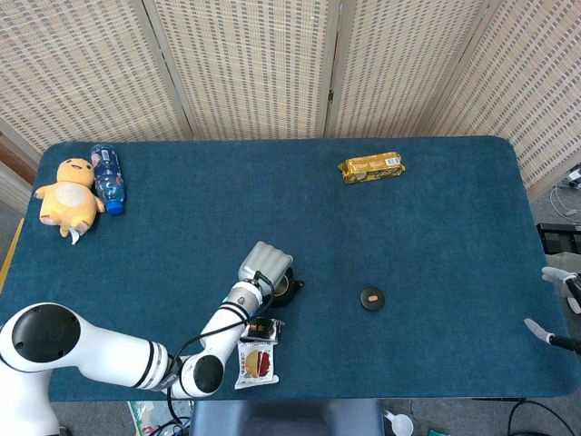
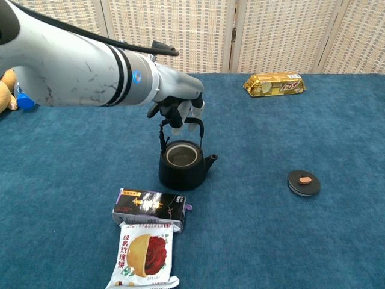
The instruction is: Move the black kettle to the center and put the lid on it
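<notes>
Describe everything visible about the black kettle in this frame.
The black kettle is a small, squat, matte dark pot that looks like cast iron, with a short spout pointing to the picture's right and an arched bail handle standing upright. Its top is open, showing a pale ring inside the rim; the lid lies apart on the cloth. The left hand grips the handle from above. It sits near the table's front, just behind a black snack box. Whether its base touches the table cannot be told.
</notes>
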{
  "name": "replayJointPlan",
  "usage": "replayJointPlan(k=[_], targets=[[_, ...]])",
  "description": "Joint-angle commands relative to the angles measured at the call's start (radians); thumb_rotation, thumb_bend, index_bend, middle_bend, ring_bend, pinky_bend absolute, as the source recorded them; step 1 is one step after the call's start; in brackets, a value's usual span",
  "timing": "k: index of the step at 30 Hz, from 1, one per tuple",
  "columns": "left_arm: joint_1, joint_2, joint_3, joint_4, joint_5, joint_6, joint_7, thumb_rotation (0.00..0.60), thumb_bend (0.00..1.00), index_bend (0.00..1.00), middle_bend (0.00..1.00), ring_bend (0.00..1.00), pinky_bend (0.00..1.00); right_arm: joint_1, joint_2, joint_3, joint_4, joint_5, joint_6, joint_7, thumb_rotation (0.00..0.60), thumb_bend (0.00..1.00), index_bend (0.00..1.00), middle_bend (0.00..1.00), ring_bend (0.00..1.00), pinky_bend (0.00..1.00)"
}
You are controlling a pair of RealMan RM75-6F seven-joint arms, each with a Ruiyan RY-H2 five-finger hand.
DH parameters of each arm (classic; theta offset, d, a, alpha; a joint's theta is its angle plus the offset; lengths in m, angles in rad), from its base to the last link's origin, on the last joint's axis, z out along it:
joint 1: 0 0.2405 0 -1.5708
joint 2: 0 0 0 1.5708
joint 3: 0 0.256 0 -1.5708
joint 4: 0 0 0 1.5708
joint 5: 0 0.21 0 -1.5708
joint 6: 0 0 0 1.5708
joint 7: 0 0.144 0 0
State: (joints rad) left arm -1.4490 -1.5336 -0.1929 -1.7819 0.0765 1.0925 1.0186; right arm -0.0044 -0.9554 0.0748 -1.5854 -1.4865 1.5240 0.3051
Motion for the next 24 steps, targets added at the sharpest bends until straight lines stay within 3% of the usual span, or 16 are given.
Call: replayJointPlan(k=[1, 5, 10, 17, 24], targets=[[0.002, 0.000, 0.001, 0.002, 0.002, -0.003, -0.002, 0.600, 1.00, 0.37, 0.43, 0.33, 0.54, 0.000, 0.000, 0.000, 0.000, 0.001, 0.001, 0.000, 0.600, 0.01, 0.26, 0.32, 0.24, 0.27], [0.004, -0.002, 0.003, 0.006, 0.007, -0.004, -0.004, 0.600, 1.00, 0.36, 0.36, 0.27, 0.45, -0.001, 0.000, 0.001, 0.000, 0.001, 0.002, 0.002, 0.600, 0.01, 0.26, 0.32, 0.24, 0.27], [0.009, -0.003, 0.006, 0.008, 0.023, -0.003, -0.011, 0.600, 1.00, 0.34, 0.25, 0.17, 0.27, -0.001, 0.000, 0.001, 0.001, 0.001, 0.002, 0.002, 0.600, 0.01, 0.26, 0.32, 0.24, 0.27], [0.019, 0.002, 0.011, 0.001, 0.049, 0.008, -0.019, 0.600, 1.00, 0.28, 0.13, 0.09, 0.18, 0.000, -0.001, 0.000, -0.001, 0.001, 0.000, -0.002, 0.600, 0.01, 0.26, 0.32, 0.24, 0.27], [0.032, 0.008, 0.013, -0.009, 0.075, 0.010, -0.033, 0.600, 1.00, 0.11, 0.00, 0.02, 0.14, 0.002, -0.002, -0.001, -0.003, 0.000, -0.002, -0.011, 0.600, 0.01, 0.26, 0.32, 0.24, 0.27]])
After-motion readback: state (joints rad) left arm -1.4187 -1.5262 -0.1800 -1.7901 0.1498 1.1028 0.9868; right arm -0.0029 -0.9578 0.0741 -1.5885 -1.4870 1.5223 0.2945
